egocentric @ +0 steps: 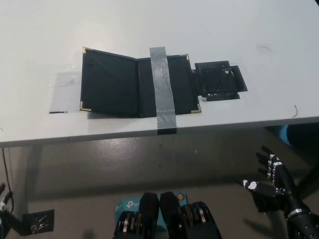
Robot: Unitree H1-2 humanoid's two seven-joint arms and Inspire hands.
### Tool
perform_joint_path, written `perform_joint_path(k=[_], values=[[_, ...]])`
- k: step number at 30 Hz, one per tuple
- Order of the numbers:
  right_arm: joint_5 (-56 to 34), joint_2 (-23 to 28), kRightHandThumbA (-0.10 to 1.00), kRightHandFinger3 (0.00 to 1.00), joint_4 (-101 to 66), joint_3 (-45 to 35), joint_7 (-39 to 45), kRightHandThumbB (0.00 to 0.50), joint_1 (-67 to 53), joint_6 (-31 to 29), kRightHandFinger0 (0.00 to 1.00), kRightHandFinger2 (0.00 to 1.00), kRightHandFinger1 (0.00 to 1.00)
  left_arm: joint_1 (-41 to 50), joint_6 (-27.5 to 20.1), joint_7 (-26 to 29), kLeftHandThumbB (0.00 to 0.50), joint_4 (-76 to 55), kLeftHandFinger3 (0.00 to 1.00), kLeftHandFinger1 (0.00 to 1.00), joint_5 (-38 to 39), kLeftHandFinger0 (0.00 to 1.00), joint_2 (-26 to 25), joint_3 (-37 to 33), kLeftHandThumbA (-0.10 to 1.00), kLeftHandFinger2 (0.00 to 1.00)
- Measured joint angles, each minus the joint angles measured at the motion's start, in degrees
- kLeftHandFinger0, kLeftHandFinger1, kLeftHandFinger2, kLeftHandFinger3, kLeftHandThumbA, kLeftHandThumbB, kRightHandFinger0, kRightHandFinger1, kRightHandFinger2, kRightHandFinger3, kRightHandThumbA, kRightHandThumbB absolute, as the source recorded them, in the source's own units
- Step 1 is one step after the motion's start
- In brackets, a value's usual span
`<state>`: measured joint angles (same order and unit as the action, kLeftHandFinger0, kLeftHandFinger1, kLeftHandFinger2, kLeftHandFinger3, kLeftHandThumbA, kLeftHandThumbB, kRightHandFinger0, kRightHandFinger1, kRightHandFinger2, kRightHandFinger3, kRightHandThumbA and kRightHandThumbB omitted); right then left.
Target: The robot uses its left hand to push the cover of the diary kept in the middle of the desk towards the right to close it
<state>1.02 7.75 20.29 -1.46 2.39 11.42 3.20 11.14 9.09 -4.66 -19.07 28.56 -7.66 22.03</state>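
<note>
The diary lies open mid-surface, its spine running away from us, its right half strapped down by grey tape. The free left cover must swing rightward. Our left robot hand barely shows at the lower-left edge; we cannot tell its state. Our right robot hand rests spread, low right, well apart from the diary.

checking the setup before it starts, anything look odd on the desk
Yes. The open diary is strapped to the desk by a grey tape strip across its right half, running over the front edge. More black tape is bunched at its right.
</note>
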Motion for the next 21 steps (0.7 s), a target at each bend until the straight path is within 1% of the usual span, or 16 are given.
perform_joint_path(k=[2, 3, 4, 6, 7, 8, 9, 10, 12, 14, 15, 16, 17, 20, 21], values=[[0.0, 0.0, 1.0, 1.0, 0.0, 0.0, 0.1, 0.496, 0.0, 0.0, 0.87, 0.93, 0.95, -0.7, 0.8, 0.0, 0.255, -4.2, 1.0, 1.0, 0.8, 1.0, -0.8, -0.4, 1.0, 1.0], [0.0, 0.1, 1.0, 1.0, 0.0, 0.0, 0.2, 0.5, 0.1, 0.0, 0.88, 0.93, 0.95, -1.1, 1.2, 0.0, 0.238, -5.6, 1.0, 1.0, 1.2, 1.0, -1.0, -0.6, 1.0, 1.0], [0.0, 0.1, 1.0, 1.0, 0.0, 0.0, 0.2, 0.5, 0.1, 0.0, 0.88, 0.93, 0.95, -2.4, 1.9, 0.0, 0.26, -8.6, 1.0, 1.0, 2.1, 1.0, -2.0, -1.0, 1.0, 1.0], [0.0, 0.1, 1.0, 1.0, 0.0, -0.1, 0.3, 0.5, 0.2, 0.0, 0.86, 0.92, 0.94, -4.9, 3.2, 0.1, 0.252, -11.0, 1.0, 1.0, 3.3, 1.0, -3.5, -1.3, 1.0, 1.0], [0.0, 0.1, 1.0, 1.0, 0.0, -0.1, 0.4, 0.498, 0.2, 0.0, 0.86, 0.92, 0.95, -6.6, 4.0, 0.2, 0.237, -11.9, 1.0, 1.0, 4.0, 1.0, -4.5, -1.5, 1.0, 1.0], [0.0, 0.1, 1.0, 1.0, 0.0, -0.1, 0.4, 0.498, 0.2, 0.0, 0.86, 0.92, 0.95, -7.9, 4.5, 0.4, 0.235, -12.5, 1.0, 1.0, 4.5, 1.0, -5.2, -1.6, 1.0, 1.0], [0.1, 0.2, 1.0, 1.0, 0.0, -0.1, 0.4, 0.5, 0.3, 0.0, 0.86, 0.92, 0.95, -11.4, 5.9, 0.6, 0.222, -13.4, 1.0, 1.0, 5.3, 1.0, -6.9, -1.9, 1.0, 1.0], [0.1, 0.1, 1.0, 1.0, 0.0, -0.1, 0.4, 0.489, 0.3, 0.0, 0.87, 0.92, 0.95, -13.1, 6.4, 0.8, 0.202, -13.6, 1.0, 1.0, 5.6, 1.0, -7.6, -2.1, 1.0, 1.0], [0.1, 0.2, 1.0, 1.0, 0.0, -0.1, 0.4, 0.489, 0.3, 0.0, 0.88, 0.93, 0.95, -17.9, 8.0, 1.5, 0.213, -13.6, 1.0, 1.0, 5.8, 1.0, -8.8, -3.0, 1.0, 1.0], [0.1, 0.2, 1.0, 1.0, 0.0, -0.1, 0.5, 0.499, 0.3, 0.0, 0.89, 0.93, 0.95, -20.9, 9.1, 1.9, 0.201, -13.1, 1.0, 1.0, 5.7, 1.0, -9.1, -3.8, 1.0, 1.0], [0.1, 0.2, 1.0, 1.0, 0.0, -0.1, 0.5, 0.5, 0.3, 0.0, 0.88, 0.94, 0.96, -23.0, 9.9, 2.2, 0.212, -12.5, 1.0, 1.0, 5.5, 1.0, -9.1, -4.3, 1.0, 1.0], [0.1, 0.2, 1.0, 1.0, -0.1, -0.2, 0.5, 0.5, 0.3, 0.0, 0.88, 0.94, 0.96, -24.5, 10.3, 2.5, 0.211, -11.7, 1.0, 1.0, 5.2, 1.0, -9.1, -4.8, 1.0, 1.0], [0.1, 0.4, 1.0, 1.0, 0.0, -0.2, 0.5, 0.5, 0.3, 0.0, 0.88, 0.94, 0.96, -26.0, 10.6, 2.6, 0.198, -10.1, 1.0, 1.0, 4.7, 1.0, -9.1, -5.5, 1.0, 1.0], [0.1, 0.6, 1.0, 1.0, -0.1, -0.2, 0.5, 0.5, 0.7, 0.0, 0.87, 0.92, 0.95, -29.9, 11.3, 3.4, 0.224, -5.0, 1.0, 1.0, 2.9, 1.0, -9.1, -7.1, 1.0, 1.0], [0.1, 0.6, 1.0, 1.0, -0.1, -0.2, 0.5, 0.5, 0.8, 0.0, 0.87, 0.92, 0.95, -31.0, 11.5, 3.5, 0.225, -3.4, 1.0, 1.0, 2.1, 1.0, -9.0, -7.5, 1.0, 1.0]])
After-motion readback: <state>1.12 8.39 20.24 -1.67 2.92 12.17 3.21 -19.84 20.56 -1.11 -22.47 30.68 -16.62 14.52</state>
